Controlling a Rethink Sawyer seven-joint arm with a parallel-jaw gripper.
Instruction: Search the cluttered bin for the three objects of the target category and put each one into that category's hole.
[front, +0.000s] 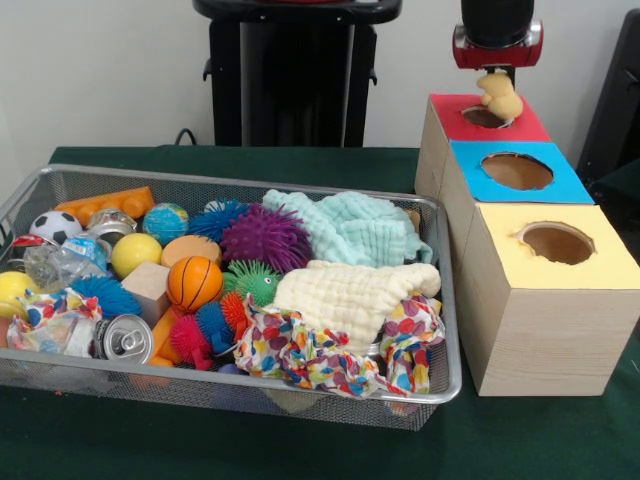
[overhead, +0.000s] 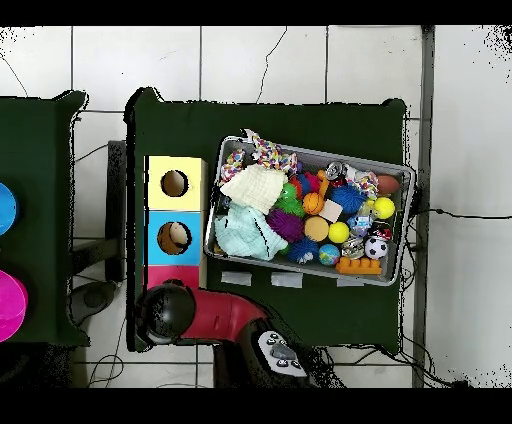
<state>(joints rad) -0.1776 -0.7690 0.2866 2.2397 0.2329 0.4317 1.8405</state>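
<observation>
Three plywood boxes stand in a row, touching: red-topped (front: 490, 120), blue-topped (front: 515, 172) and yellow-topped (front: 555, 265), each with one round hole. One wire-mesh bin (front: 440, 385) sits just beside them on a green table (front: 300, 160).

Bin contents, counted in the front view: one purple spiky ball (front: 265, 237), one green spiky ball (front: 252, 280), one basketball (front: 194, 283), one soccer ball (front: 55, 226), one globe ball (front: 165, 222), at least two cans, one wooden block (front: 148, 285), one mint cloth (front: 350, 228), one cream cloth (front: 345, 295) and two patterned cloths (front: 300, 355). No plush animal can be made out among the clutter.

Open cloth borders the bin's near rim and its far rim; the boxes close off one short side.

The gripper (front: 498, 82) hangs directly over the red hole (front: 485, 117). A pale yellow plush (front: 500, 97) hangs beneath it, its lower end at the hole's rim. The finger spacing is hidden behind the toy, but the fingers grip it. In the overhead view the arm (overhead: 215, 315) covers the red box.
</observation>
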